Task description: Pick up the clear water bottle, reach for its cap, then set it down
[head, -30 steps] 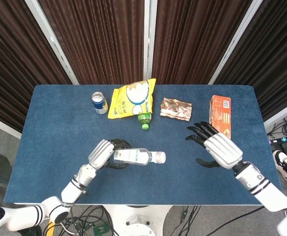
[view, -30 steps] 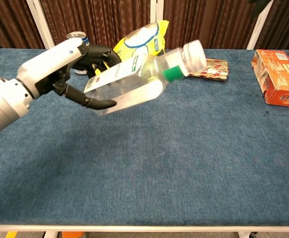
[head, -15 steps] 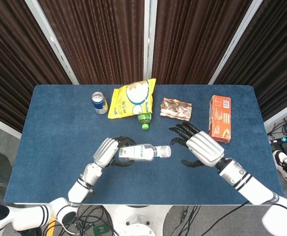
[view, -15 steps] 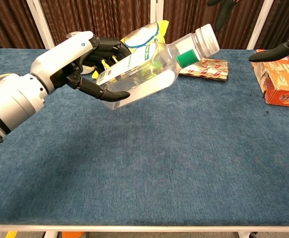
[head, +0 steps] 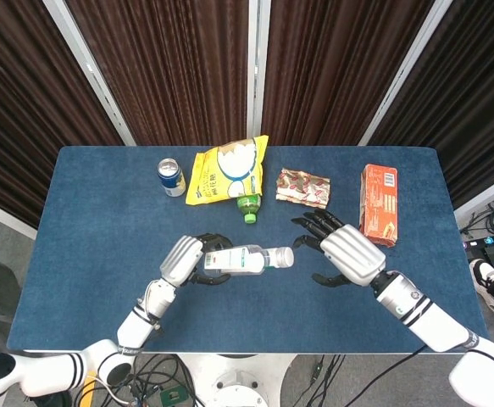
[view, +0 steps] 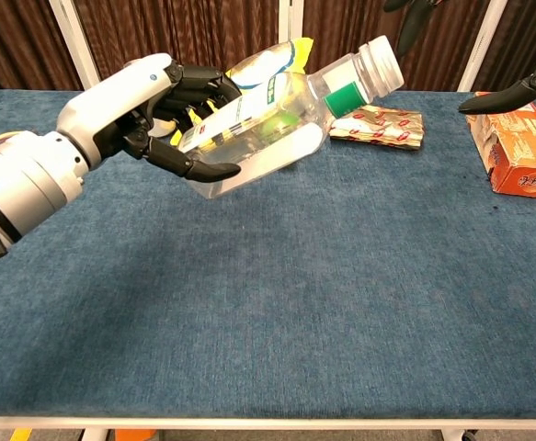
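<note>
Clear water bottle [head: 245, 259] is held above the blue table [head: 94, 220] by the left hand [head: 185, 259], whose dark fingers [view: 183, 162] wrap around its lower body with the label. It lies almost on its side, a little tilted, with its white cap [head: 285, 256] pointing away from the left hand toward the right hand [head: 346, 253]. The right hand holds nothing; its fingers are spread apart and it stands just beside the cap, not touching it as far as the head view shows. In the chest view only dark fingertips of the right hand are seen at the top right edge, and the bottle's cap is raised higher than its base. Beyond the left hand, farther from the robot, there is a yellow snack bag [head: 226, 170] and a small can [head: 171, 177] near it. A small green bottle shows just at the lower edge of the bag. Beyond the right hand lies a brown patterned packet [head: 303, 187], and to its outer side an orange box [head: 379, 203] lies flat, near the fingers of this hand.
</note>
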